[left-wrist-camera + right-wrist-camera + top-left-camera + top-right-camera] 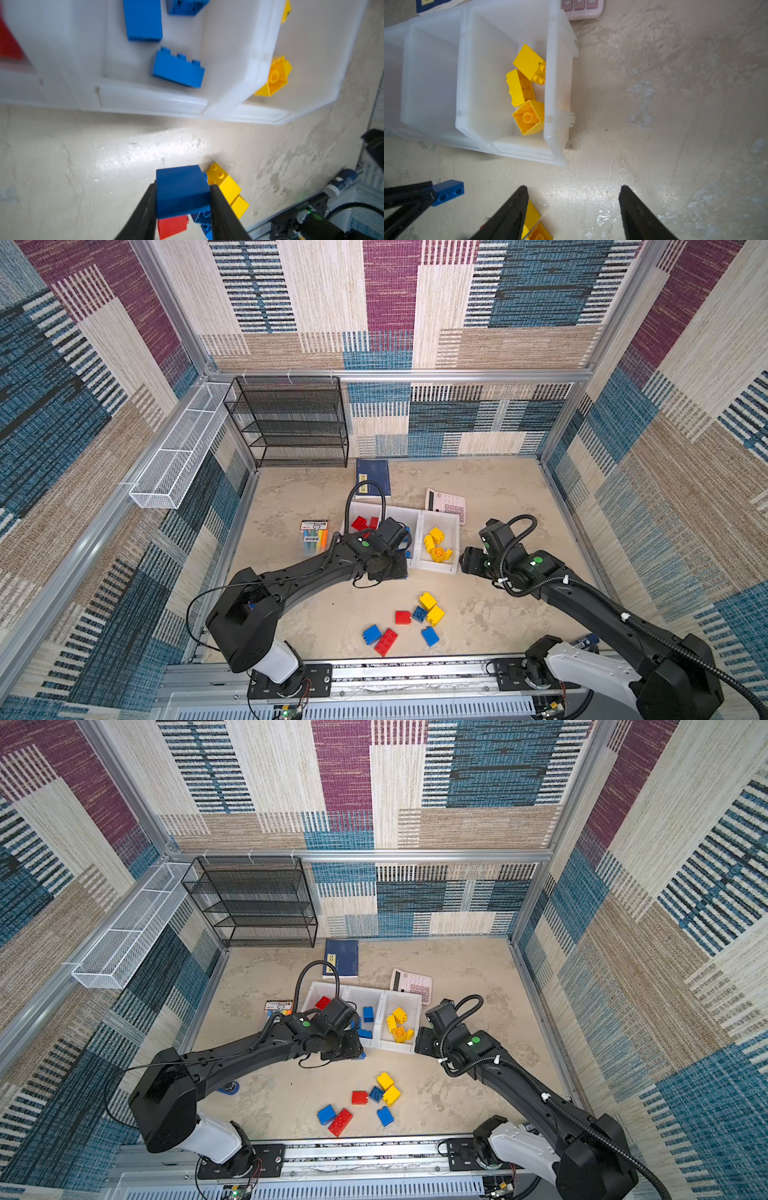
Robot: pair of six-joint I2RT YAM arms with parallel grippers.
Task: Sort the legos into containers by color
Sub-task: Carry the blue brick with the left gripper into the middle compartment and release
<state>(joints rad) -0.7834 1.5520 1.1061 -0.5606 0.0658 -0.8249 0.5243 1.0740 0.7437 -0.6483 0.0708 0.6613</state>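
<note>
**Observer:** Left tool (182, 187) is pinching a small blue plastic brick (182, 193), jaws flat on two opposite smooth sides. The brick appears clear of the mottled beige counter (83, 166), just short of the front rim of the middle white plastic bin (149, 99). Other blue bricks (178, 69) lie inside that bin.

**Recorder:** And the right tool?

**Observer:** Right tool (573, 189) is spread, with nothing between the jaws. It hangs over bare counter near the front corner of the end white bin (556, 93), which holds the yellow bricks (529, 116).

**Recorder:** How should the held brick handle?

**Observer:** Judged light, rigid and hollow underneath. The walls are glossy, so likely slick under a loose pinch. Flat side faces give the surest hold; studs and corners would let it twist. A low release over the bin should not harm it, though it may bounce.

**Recorder:** What remains?

**Observer:** Seven loose bricks sit near the front rail in both top views, among them a long red rectangular brick (385, 642). Some touch one another, so a side face may need clearing before the pinch. Red bricks (322, 1002) lie in the third bin.
</note>
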